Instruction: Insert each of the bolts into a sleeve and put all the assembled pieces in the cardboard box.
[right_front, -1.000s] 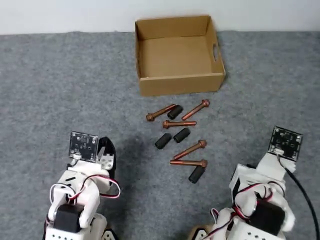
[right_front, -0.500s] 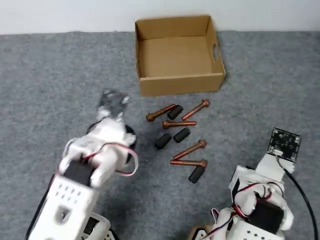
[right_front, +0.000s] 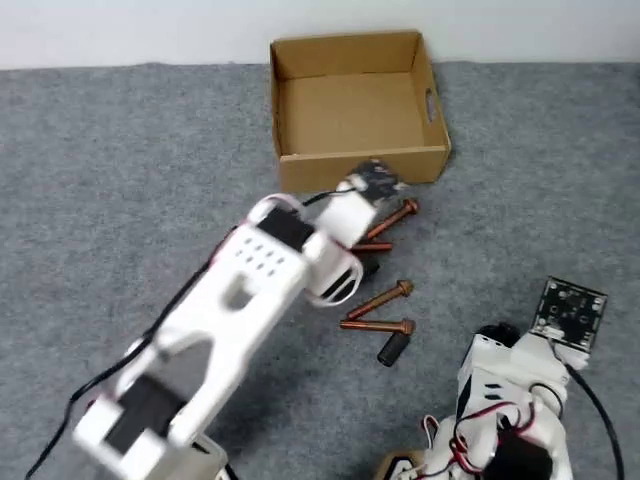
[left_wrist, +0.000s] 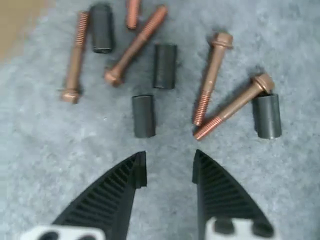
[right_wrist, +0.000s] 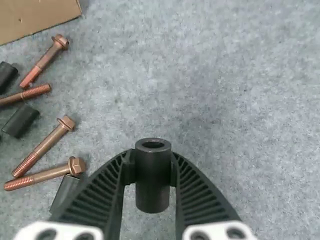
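The right gripper (right_wrist: 152, 161) has its catch: both black ribbed fingers are clamped on a black sleeve (right_wrist: 152, 186). It stands upright between the pads, open bore uppermost, poking just past the fingertips. Beyond those tips there is grey carpet (right_wrist: 225, 75). Off to one finger's side lies a pair of bolts (right_wrist: 43, 145), side by side with heads toward the gripper. A second sleeve (right_wrist: 65, 194) is tucked half behind that same finger. Farther out along that side are two more bolts, two more sleeves and a corner of the cardboard box (right_wrist: 35, 15).

Over to the left gripper (left_wrist: 169, 167). Its fingers stand apart with nothing between them, tips poised above the carpet. A loose sleeve (left_wrist: 143, 116) lies just ahead of one fingertip. Ahead of the other, two copper bolts (left_wrist: 212, 77) point their threaded ends back at the tips, ends close together and heads splayed apart. An outer sleeve (left_wrist: 267, 115) rests against the head end of the outer one. Farther on lie another sleeve, further bolts and one more sleeve.

From above, the left arm (right_front: 250, 300) stretches out over the scatter, its wrist close to the box's front wall. The box sits open beyond the parts, and no assembled piece can be seen in it.
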